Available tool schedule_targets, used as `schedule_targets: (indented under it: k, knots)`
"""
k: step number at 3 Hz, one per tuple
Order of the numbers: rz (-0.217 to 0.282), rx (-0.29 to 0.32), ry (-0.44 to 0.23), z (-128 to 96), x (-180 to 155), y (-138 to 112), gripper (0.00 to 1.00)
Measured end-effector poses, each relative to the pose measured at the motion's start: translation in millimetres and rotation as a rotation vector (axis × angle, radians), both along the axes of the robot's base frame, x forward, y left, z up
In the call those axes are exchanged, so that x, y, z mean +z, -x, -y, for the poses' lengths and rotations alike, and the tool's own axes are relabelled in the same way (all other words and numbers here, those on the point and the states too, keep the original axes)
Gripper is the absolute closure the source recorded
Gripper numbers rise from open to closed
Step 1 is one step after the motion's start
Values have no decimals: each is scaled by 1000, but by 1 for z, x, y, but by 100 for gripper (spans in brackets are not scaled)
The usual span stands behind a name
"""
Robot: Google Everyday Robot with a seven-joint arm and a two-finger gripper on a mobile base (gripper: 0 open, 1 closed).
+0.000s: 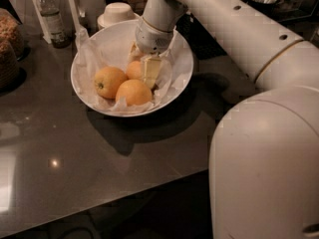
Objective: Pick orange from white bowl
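The white bowl (182, 59), lined with crumpled white paper, stands on the dark counter and holds three oranges. One orange (132, 69) lies at the back of the bowl. Another orange (133, 92) lies at the front. A third orange with a dark stem dimple (109, 81) lies at the left. My gripper (148, 72) reaches down into the bowl from the upper right. It sits against the right side of the back orange and partly hides it.
A clear bottle (50, 18) and a small white cup on a saucer (117, 13) stand behind the bowl. A jar of cereal (7, 46) is at the far left. My arm (234, 29) and white body (264, 168) fill the right side. The counter's front edge (99, 203) runs below.
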State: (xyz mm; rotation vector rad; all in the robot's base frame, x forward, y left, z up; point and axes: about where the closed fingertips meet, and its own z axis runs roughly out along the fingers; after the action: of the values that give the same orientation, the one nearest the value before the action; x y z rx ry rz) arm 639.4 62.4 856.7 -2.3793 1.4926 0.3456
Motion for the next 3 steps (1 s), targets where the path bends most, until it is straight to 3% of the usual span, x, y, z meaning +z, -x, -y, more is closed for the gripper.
schedule_targets:
  k: [1,2,3]
  knots:
    - [-23,-59,-11,8,-3,5,96]
    - [-23,-59,-11,8,0,5,100]
    - [56,-163,-23,29,25,11,100]
